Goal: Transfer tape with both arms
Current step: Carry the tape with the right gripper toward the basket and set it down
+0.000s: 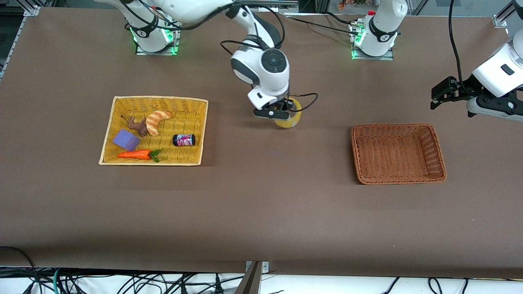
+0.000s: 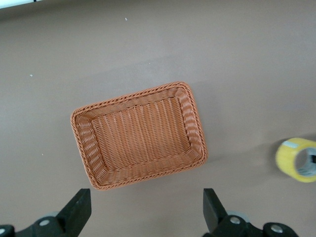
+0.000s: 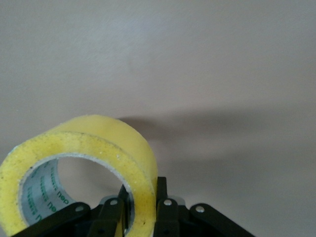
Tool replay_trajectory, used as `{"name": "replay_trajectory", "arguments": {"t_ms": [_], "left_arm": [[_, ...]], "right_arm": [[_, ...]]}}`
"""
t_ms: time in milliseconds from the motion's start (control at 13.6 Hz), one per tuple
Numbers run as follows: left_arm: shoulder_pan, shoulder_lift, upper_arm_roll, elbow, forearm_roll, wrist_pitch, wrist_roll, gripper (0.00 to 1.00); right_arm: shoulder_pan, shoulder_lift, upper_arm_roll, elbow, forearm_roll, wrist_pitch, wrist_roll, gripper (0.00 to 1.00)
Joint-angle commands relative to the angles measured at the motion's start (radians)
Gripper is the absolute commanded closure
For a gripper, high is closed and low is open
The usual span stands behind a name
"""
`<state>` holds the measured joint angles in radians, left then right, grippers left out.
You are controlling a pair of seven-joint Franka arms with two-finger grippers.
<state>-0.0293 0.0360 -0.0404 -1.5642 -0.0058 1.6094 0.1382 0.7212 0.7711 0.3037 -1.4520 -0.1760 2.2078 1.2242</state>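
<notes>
front: high, faces robots | left wrist: looks down, shares tape (image 2: 297, 159) | right wrist: close on table

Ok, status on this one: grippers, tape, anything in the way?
Right gripper shut on the tape, between the two baskets. Left gripper open, waiting above the brown basket. Nothing between tape and basket.

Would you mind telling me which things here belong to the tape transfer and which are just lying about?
Part of the job:
- tape, gripped by the right gripper over the table's middle
- left gripper, open, waiting above the brown basket

Lying about, all in the yellow basket:
- croissant toy
- purple block
- carrot toy
- small can
- brown toy
</notes>
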Motion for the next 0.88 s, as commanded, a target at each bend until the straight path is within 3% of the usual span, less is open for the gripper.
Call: {"name": "replay_trajectory", "arguments": {"t_ms": [0, 294, 368, 442, 515, 589, 810], "left_arm": [[0.0, 0.001, 0.0, 0.012, -0.014, -0.016, 0.015, 0.0], [-0.001, 0.057, -0.012, 0.01, -0.016, -0.058, 0.015, 0.0], [-0.001, 0.058, -0.016, 0.009, -0.016, -0.066, 0.012, 0.0], [-0.001, 0.058, -0.03, 0.01, -0.014, -0.065, 0.011, 0.0], [0.0, 0.058, -0.032, 0.01, -0.014, -0.066, 0.009, 0.0], [0.0, 0.058, -0.032, 0.01, -0.014, -0.066, 0.009, 0.0], [-0.001, 0.055, -0.048, 0.009, -0.016, -0.068, 0.008, 0.0]], "right_arm": [[0.058, 0.102, -0.035, 0.101, -0.028, 0.059, 0.08, 1.0], [0.063, 0.132, -0.037, 0.101, -0.073, 0.092, 0.113, 0.96], [0.057, 0.128, -0.037, 0.101, -0.071, 0.092, 0.109, 0.76], [0.05, 0.12, -0.035, 0.101, -0.071, 0.09, 0.104, 0.45], [0.037, 0.114, -0.035, 0.101, -0.068, 0.087, 0.104, 0.07], [0.029, 0.096, -0.035, 0.101, -0.066, 0.082, 0.104, 0.0], [-0.028, 0.001, -0.029, 0.093, -0.053, -0.026, 0.089, 0.0]]}}
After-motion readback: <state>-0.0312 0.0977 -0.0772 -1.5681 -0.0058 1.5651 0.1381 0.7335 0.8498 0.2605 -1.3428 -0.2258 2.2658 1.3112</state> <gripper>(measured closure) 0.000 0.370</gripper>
